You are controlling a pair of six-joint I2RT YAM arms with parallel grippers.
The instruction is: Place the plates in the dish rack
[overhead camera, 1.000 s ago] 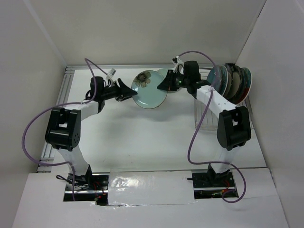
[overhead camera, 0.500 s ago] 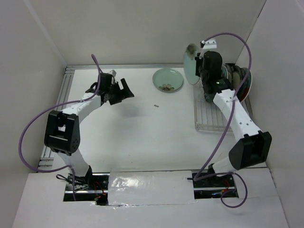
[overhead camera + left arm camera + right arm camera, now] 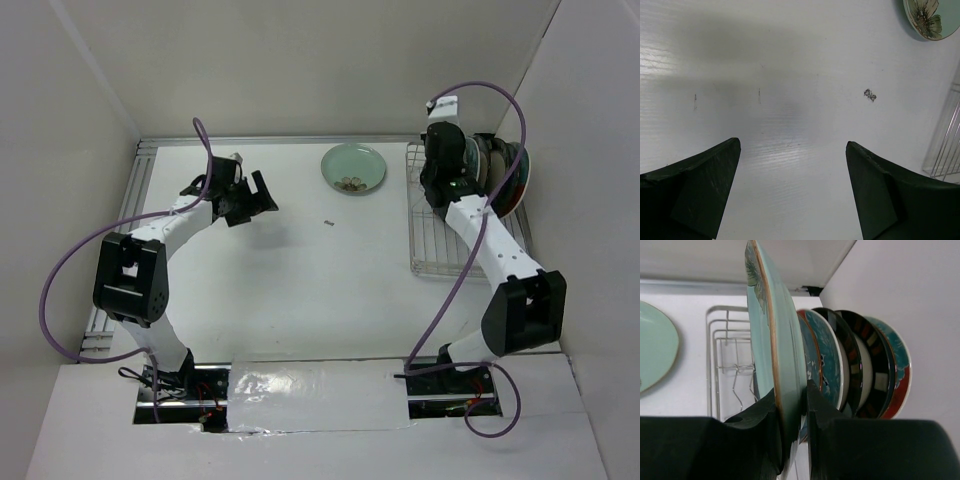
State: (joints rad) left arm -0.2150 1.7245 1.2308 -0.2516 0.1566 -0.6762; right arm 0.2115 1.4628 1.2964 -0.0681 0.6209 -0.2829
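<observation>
My right gripper (image 3: 790, 395) is shut on the rim of a pale mint plate (image 3: 772, 335). It holds the plate upright over the far end of the wire dish rack (image 3: 722, 345), right beside several plates (image 3: 860, 365) standing in a row: teal, striped-rim and red. In the top view the right gripper (image 3: 441, 165) hides the held plate, and the row of plates (image 3: 503, 175) stands at the rack's (image 3: 440, 245) far right. Another mint plate (image 3: 353, 168) with a brown flower lies flat on the table. My left gripper (image 3: 255, 195) is open and empty above the bare table (image 3: 792, 144).
The lying mint plate also shows at the top right of the left wrist view (image 3: 927, 17), with the rack's edge (image 3: 945, 150) at the right. A small dark speck (image 3: 328, 222) lies on the table. White walls enclose the table on three sides.
The right gripper has raised the mint plate and moved it right, to the row of racked plates. The left gripper has opened and moved down and aside.
</observation>
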